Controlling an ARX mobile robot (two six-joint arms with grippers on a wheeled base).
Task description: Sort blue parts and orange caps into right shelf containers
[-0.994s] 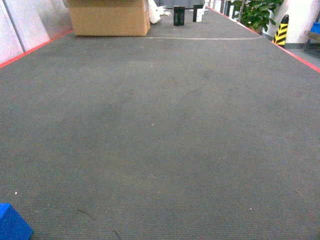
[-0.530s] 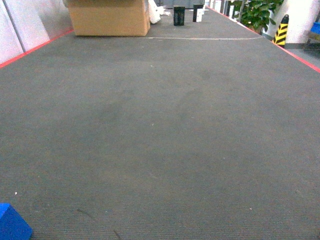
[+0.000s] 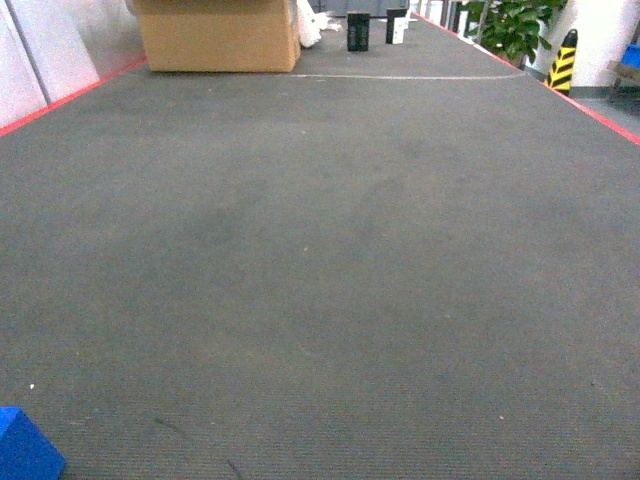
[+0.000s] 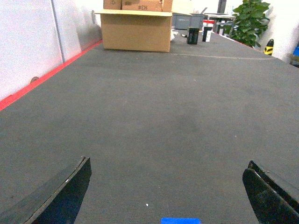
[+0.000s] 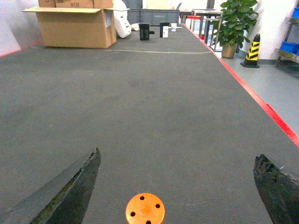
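Observation:
A blue part point(image 3: 25, 447) lies at the near left corner of the grey table top point(image 3: 330, 250). The left wrist view shows that blue part point(image 4: 180, 220) at its bottom edge, just short of my left gripper point(image 4: 168, 161), which is open and empty. An orange cap point(image 5: 145, 209) with small holes in its top stands upright on the table. It is near the bottom of the right wrist view, just behind my open right gripper point(image 5: 178, 154) and a little left of its middle. Neither gripper shows in the head view.
A large cardboard box point(image 3: 218, 35) stands at the far left of the table, with two small dark boxes point(image 3: 358, 30) beyond. Red edging point(image 5: 261, 105) marks the table's right side. Off that side are a plant point(image 5: 235, 21), a striped bollard point(image 5: 252, 50) and distant blue crates point(image 5: 290, 46) on a rack.

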